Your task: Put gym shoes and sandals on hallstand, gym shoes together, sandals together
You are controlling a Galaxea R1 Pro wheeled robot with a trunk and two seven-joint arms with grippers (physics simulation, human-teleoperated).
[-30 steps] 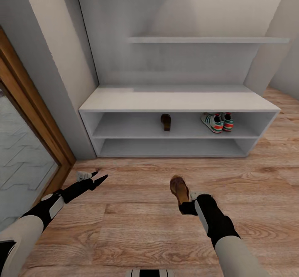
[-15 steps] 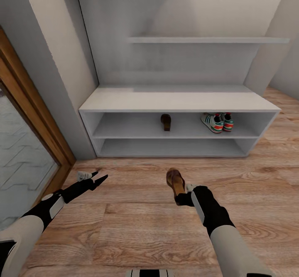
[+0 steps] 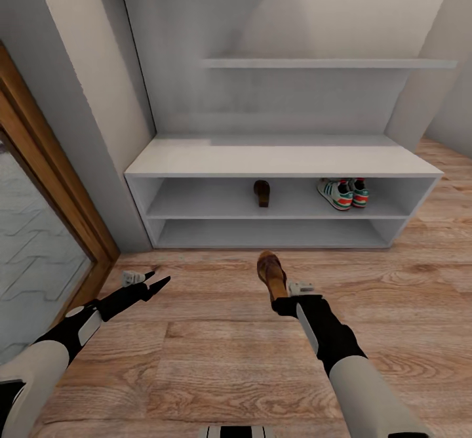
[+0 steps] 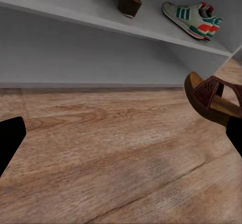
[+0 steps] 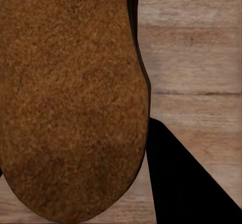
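One dark-brown sandal [image 3: 262, 193] stands on the upper open shelf of the hallstand [image 3: 282, 160]. The two gym shoes [image 3: 337, 194] sit side by side at the right of that same shelf, also seen as gym shoes [image 4: 190, 17] in the left wrist view. My right gripper [image 3: 280, 296] is shut on the second sandal [image 3: 270, 273], holding it above the corridor floor [image 3: 216, 359] in front of the rack. That sandal's tan surface [image 5: 70, 98] lies against a black finger [image 5: 186, 178]. My left gripper [image 3: 155, 283] hangs open and holds nothing, low at the left.
A wood-framed glass door [image 3: 46, 228] is at the left. A floating shelf [image 3: 328, 63] runs above the bench. A wall closes in on the left side of the rack.
My right arm has carried the sandal forward and slightly left, closer to the rack. The left arm and the shoes on the shelf have stayed put.
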